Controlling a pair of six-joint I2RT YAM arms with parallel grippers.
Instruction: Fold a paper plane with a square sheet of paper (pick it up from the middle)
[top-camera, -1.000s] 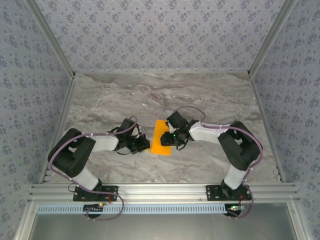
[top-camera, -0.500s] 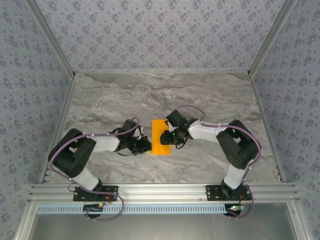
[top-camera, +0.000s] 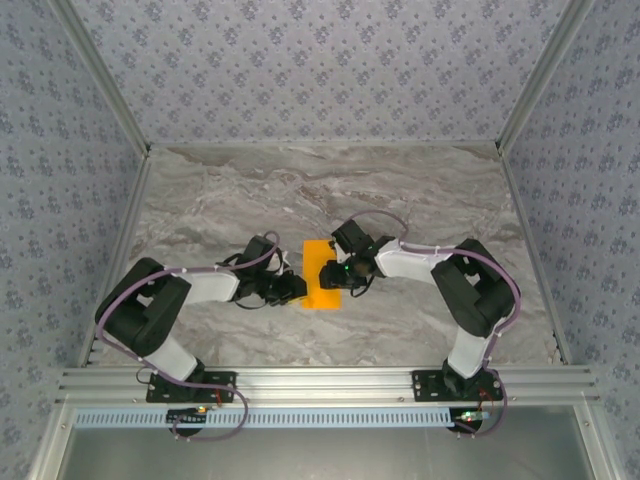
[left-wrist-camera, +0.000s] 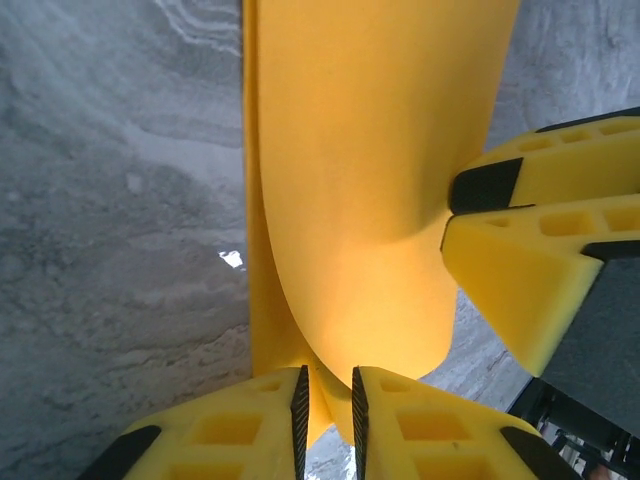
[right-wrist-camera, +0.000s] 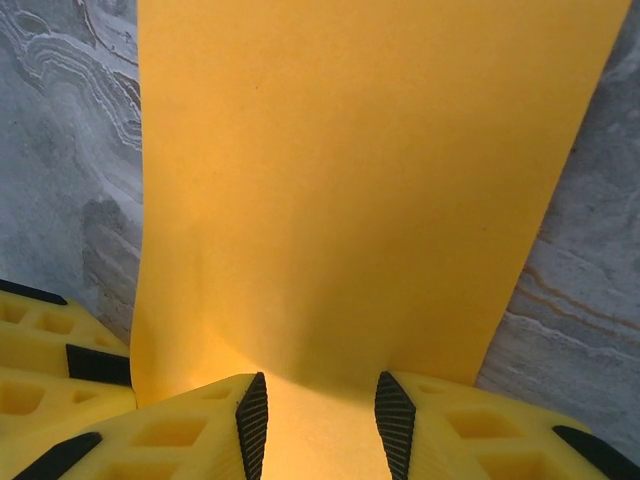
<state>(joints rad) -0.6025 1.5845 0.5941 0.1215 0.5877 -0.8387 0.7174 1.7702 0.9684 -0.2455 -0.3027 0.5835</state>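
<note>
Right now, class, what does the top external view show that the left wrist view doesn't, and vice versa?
Top external: the left arm and right arm at full length, the table to its edges, the walls. Left wrist: the square sheet of paper curling, its end between the left gripper tips, the right gripper at its side. Shared: paper, both grippers, marble.

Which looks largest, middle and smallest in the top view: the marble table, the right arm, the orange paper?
1. marble table
2. right arm, though it rises nearer the camera than the table
3. orange paper, clearly the smallest
</note>
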